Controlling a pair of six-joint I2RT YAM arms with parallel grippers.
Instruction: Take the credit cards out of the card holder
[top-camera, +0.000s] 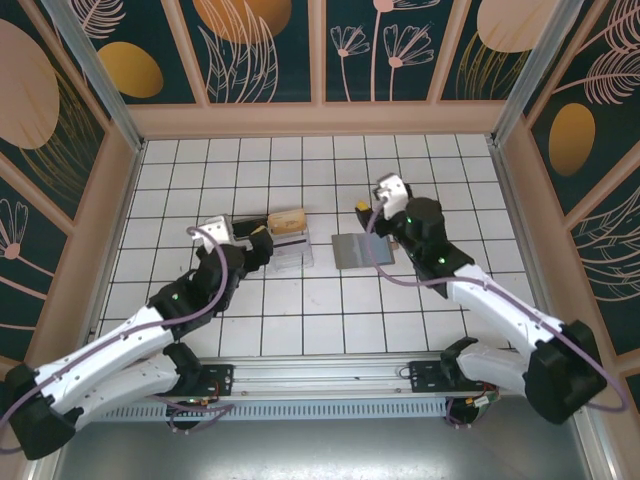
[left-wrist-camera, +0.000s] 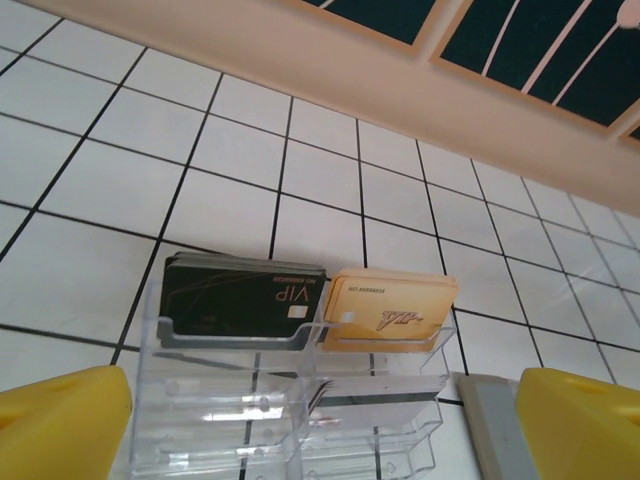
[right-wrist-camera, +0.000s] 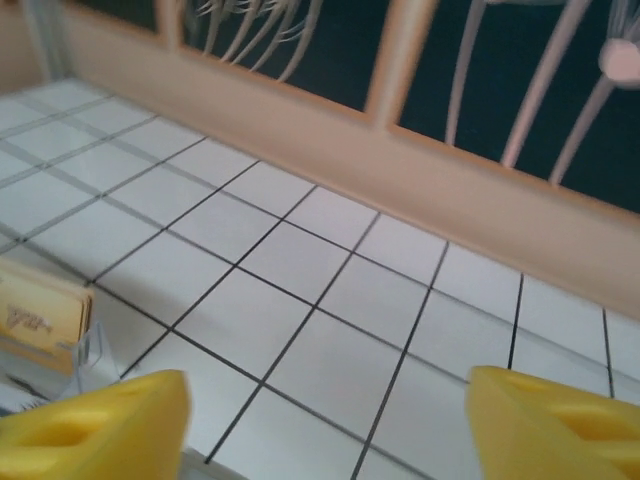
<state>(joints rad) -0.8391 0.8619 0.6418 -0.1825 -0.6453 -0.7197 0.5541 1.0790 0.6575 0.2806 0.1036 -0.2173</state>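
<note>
**"VIP" Card and Tan Stack Sat in the Holder, Grey Pad Lay Out on the Bench**

The clear plastic card holder (top-camera: 292, 260) lay on the white-tiled bench (top-camera: 300, 330), just ahead of the left arm. Two stacks of credit cards sat in its far row. The black stack (left-wrist-camera: 240, 295) was on the left, and its top card read "VIP" in pale letters, with a line of small print beside it too fine to read. The tan stack (left-wrist-camera: 392, 305) was on the right, with a gold flourish of a logo and small print I could not make out.

A grey pad (top-camera: 358, 250) lay flat on the tiles just to the right of the holder, outside it.

The yellow left fingers (left-wrist-camera: 60, 425) stood wide apart at the holder's near side, clamped on nothing. The right fingers (right-wrist-camera: 95, 430) were also apart with nothing between them, above the tiles at the far side of the grey pad.
</note>
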